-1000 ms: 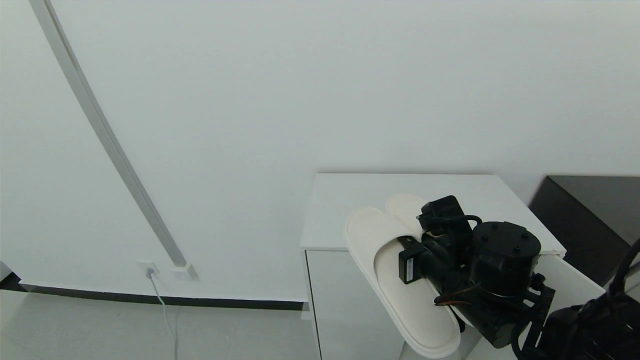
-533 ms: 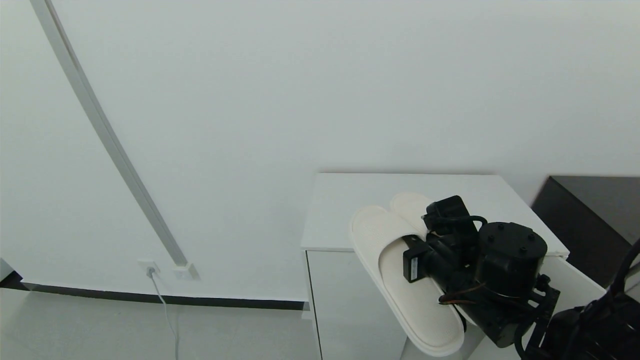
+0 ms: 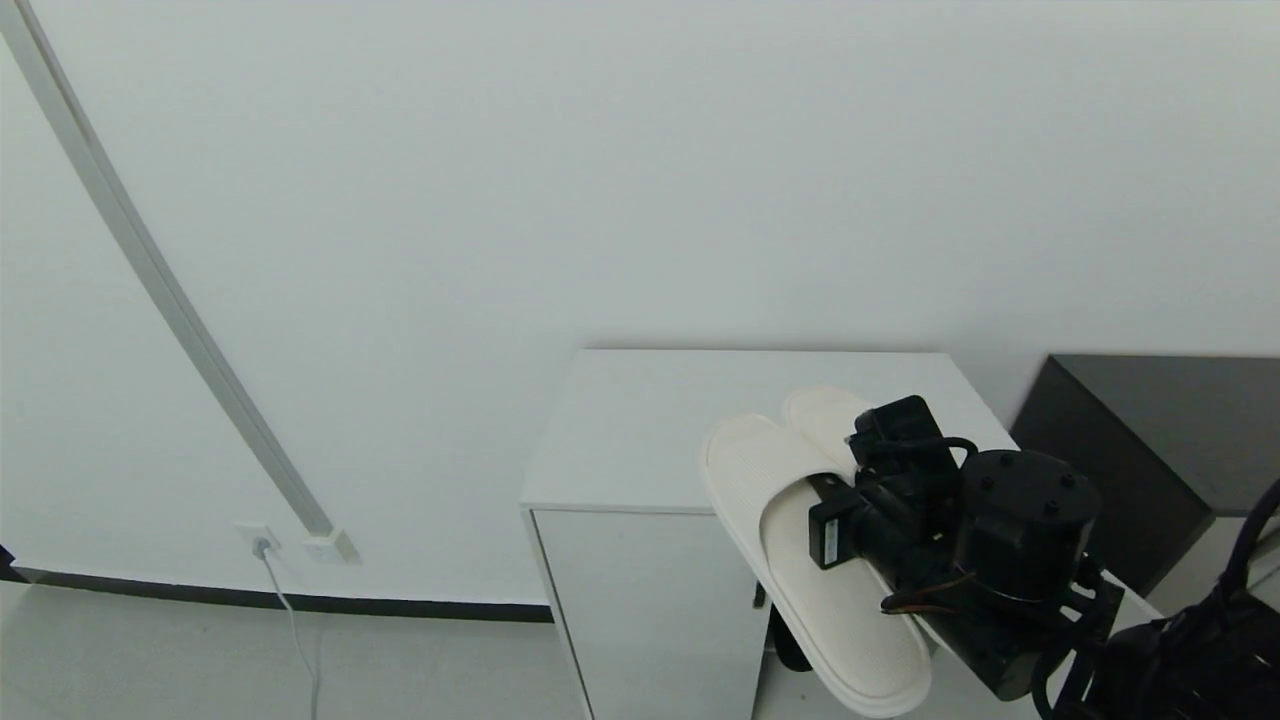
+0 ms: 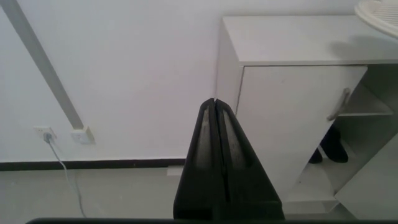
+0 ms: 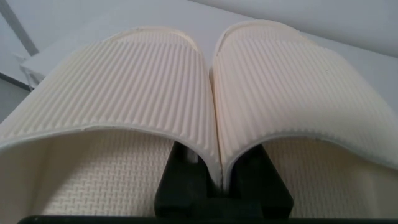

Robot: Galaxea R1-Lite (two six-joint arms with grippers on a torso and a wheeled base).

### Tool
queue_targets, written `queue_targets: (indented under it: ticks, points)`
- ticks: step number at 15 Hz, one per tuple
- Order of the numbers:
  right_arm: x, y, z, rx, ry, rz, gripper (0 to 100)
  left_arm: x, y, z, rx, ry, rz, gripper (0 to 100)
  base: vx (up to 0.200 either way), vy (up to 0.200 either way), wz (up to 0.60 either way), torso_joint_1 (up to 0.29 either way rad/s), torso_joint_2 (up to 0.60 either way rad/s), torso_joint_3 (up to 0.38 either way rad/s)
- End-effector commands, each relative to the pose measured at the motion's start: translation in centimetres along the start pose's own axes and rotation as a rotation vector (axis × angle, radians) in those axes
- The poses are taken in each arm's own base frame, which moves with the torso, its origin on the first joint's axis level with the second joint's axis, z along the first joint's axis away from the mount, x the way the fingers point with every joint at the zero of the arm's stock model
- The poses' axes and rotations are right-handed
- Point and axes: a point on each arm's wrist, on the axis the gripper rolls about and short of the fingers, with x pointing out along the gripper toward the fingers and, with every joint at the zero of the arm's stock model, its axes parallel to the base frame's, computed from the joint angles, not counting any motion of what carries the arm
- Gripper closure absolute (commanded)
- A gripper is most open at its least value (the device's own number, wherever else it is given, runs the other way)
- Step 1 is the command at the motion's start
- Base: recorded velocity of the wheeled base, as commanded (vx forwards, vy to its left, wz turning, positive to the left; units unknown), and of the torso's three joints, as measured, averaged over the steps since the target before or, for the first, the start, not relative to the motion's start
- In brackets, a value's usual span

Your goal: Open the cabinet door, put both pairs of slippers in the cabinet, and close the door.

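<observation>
The right gripper (image 5: 221,179) is holding the slippers (image 3: 800,520), jaws clamped on their touching uppers, toes pointing forward over the cabinet's (image 3: 640,440) front edge — its open compartment (image 4: 367,127) lying below them — while the left gripper (image 4: 215,130) is hanging well apart, jaws together.

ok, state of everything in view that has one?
cabinet: right side open, shelves exposed
left door: shut
slippers: one pair, clamped together, outside the cabinet
right gripper: shut on slippers
left gripper: shut, empty
wall plug: plugged in
</observation>
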Motion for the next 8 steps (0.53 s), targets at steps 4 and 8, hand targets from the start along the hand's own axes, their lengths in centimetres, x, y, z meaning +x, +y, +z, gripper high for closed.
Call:
queue_targets:
  ticks: [4, 8]
  points:
    - [-0.01, 0.03, -0.12, -0.002, 0.004, 0.002, 100, 0.00, 0.00, -0.01, 0.000, 0.000, 0.000, 100, 0.000, -0.200, 0.00, 0.000, 0.00, 0.002]
    - [-0.05, 0.06, -0.05, -0.001, 0.001, 0.003, 100, 0.00, 0.00, 0.01, 0.002, -0.001, 0.000, 100, 0.000, 0.000, 0.00, 0.000, 0.00, 0.000]
